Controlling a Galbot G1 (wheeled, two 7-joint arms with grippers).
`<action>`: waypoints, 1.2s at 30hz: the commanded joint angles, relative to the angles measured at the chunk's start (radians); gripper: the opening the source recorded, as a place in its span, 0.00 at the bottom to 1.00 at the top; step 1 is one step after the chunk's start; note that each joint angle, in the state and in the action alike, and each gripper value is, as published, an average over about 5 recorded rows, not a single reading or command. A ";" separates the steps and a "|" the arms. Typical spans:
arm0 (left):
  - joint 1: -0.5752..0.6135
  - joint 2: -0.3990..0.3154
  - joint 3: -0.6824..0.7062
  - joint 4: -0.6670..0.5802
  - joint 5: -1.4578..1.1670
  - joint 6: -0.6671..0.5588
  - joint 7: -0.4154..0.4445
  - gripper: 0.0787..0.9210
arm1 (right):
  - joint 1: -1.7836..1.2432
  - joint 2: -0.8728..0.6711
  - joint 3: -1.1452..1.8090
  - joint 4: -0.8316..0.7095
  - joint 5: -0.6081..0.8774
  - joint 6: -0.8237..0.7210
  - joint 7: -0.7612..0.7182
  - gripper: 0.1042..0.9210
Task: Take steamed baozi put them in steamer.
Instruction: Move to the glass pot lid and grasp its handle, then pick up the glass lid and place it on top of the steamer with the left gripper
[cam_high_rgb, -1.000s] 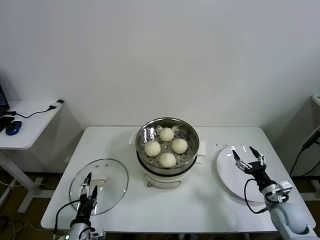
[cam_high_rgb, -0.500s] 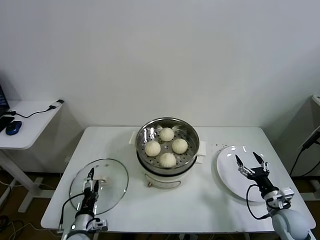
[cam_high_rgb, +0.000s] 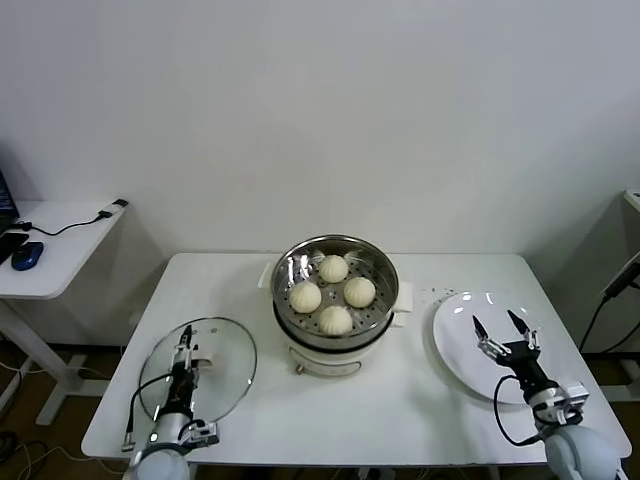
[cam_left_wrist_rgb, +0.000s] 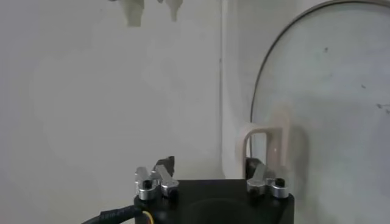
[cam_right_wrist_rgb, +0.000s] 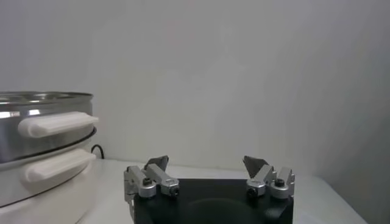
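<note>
The steamer (cam_high_rgb: 337, 340) stands at the table's centre, a shiny steel pot on a white base. Four cream-white baozi lie on its perforated tray: one at the back (cam_high_rgb: 334, 268), one left (cam_high_rgb: 306, 296), one right (cam_high_rgb: 359, 291), one at the front (cam_high_rgb: 335, 319). My right gripper (cam_high_rgb: 503, 330) is open and empty, low over the white plate. In the right wrist view it (cam_right_wrist_rgb: 206, 163) faces the wall, with the steamer's side and handles (cam_right_wrist_rgb: 42, 122) at the left edge. My left gripper (cam_high_rgb: 183, 345) is open and empty over the glass lid; it also shows in the left wrist view (cam_left_wrist_rgb: 207, 167).
A flat white plate (cam_high_rgb: 460, 355) lies at the right of the table. A round glass lid (cam_high_rgb: 220, 350) with a white handle (cam_left_wrist_rgb: 265, 146) lies at the front left. A small side table (cam_high_rgb: 60, 245) with a blue mouse (cam_high_rgb: 27, 255) stands further left.
My right gripper has drawn back a little toward the near edge over the plate, still open. My left gripper has edged slightly farther over the lid. The baozi have not moved.
</note>
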 joint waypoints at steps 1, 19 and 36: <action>-0.027 0.006 0.002 0.038 -0.010 -0.002 -0.019 0.64 | -0.001 0.006 0.006 -0.010 -0.011 0.002 -0.004 0.88; 0.065 0.068 -0.013 -0.198 -0.096 0.005 0.008 0.08 | 0.017 0.010 0.013 -0.040 -0.034 0.012 -0.011 0.88; 0.130 0.375 0.083 -0.679 -0.238 0.413 0.262 0.08 | 0.084 -0.010 -0.020 -0.088 -0.062 -0.002 0.003 0.88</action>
